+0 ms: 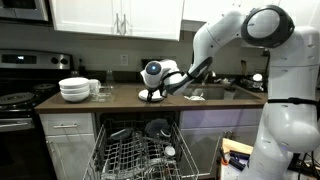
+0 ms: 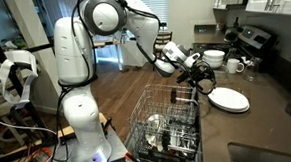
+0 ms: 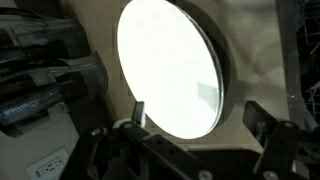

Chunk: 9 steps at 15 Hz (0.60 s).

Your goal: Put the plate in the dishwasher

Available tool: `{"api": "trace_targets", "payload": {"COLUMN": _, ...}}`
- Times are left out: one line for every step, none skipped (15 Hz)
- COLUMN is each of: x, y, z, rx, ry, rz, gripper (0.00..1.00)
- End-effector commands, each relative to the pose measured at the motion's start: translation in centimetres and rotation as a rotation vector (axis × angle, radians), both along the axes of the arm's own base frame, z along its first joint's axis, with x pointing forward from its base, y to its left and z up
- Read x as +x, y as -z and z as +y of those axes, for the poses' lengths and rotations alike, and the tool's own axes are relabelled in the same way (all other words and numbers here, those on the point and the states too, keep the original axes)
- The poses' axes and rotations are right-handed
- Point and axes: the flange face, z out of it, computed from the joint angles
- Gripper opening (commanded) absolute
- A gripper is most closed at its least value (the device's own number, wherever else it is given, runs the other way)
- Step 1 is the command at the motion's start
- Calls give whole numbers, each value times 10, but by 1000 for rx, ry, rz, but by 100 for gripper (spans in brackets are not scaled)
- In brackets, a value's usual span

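The tool (image 3: 198, 118) stands wide open, its two dark fingers (image 3: 138, 112) well apart, and it holds nothing. In the wrist view the fingers sit on either side of the near rim of the plate (image 3: 170, 70). The right-hand one does not touch it; whether the left-hand one does cannot be told.

In an exterior view the tool (image 2: 200, 79) hangs low over the dark bench (image 2: 276, 96), at the far left edge of the plate (image 2: 229, 100). The white arm (image 2: 133, 27) reaches to it from the left.

The plate lies flat and face up on the bench, bare. It is round, so it has no long axis of its own. The wrist view shows it as a tall white oval.

Farther along the bench, well apart from the plate, stand a stack of white bowls (image 2: 214, 57) and a white mug (image 2: 235, 65). The black stove (image 2: 253, 35) is beyond them.

Below the bench edge, left of and nearer than the plate, the dishwasher (image 2: 169, 140) is open. Its pale wire rack (image 2: 173, 120) is pulled out and already holds dark dishes among the tines. In an exterior view the rack (image 1: 140, 155) sits directly under the tool (image 1: 150, 95), with the bench edge between them.
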Motion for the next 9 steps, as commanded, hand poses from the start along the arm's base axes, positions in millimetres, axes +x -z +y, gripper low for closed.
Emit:
{"api": "trace_targets", "payload": {"x": 12, "y": 9, "z": -3, "rx": -56, "ry": -48, "rz": -4, "gripper": 100}}
{"api": "trace_targets", "payload": {"x": 13, "y": 11, "z": -2, "rx": -78, "ry": -52, "rz": 6, "gripper": 100}}
{"api": "trace_targets", "payload": {"x": 14, "y": 12, "z": -2, "rx": -91, "ry": -64, "rz": 9, "gripper": 100}}
{"api": "trace_targets", "payload": {"x": 14, "y": 13, "z": -2, "rx": -101, "ry": -70, "rz": 12, "gripper": 100}}
{"api": "trace_targets", "payload": {"x": 15, "y": 14, "z": -2, "rx": -108, "ry": -77, "rz": 14, "gripper": 100}}
{"api": "trace_targets", "payload": {"x": 15, "y": 15, "z": -2, "rx": -115, "ry": -81, "rz": 18, "gripper": 100}}
{"api": "trace_targets", "payload": {"x": 15, "y": 16, "z": -3, "rx": -119, "ry": -82, "rz": 20, "gripper": 100}}
{"api": "trace_targets", "payload": {"x": 15, "y": 16, "z": -3, "rx": -123, "ry": -82, "rz": 21, "gripper": 100}}
{"api": "trace_targets", "payload": {"x": 15, "y": 17, "z": -3, "rx": -127, "ry": -84, "rz": 23, "gripper": 100}}
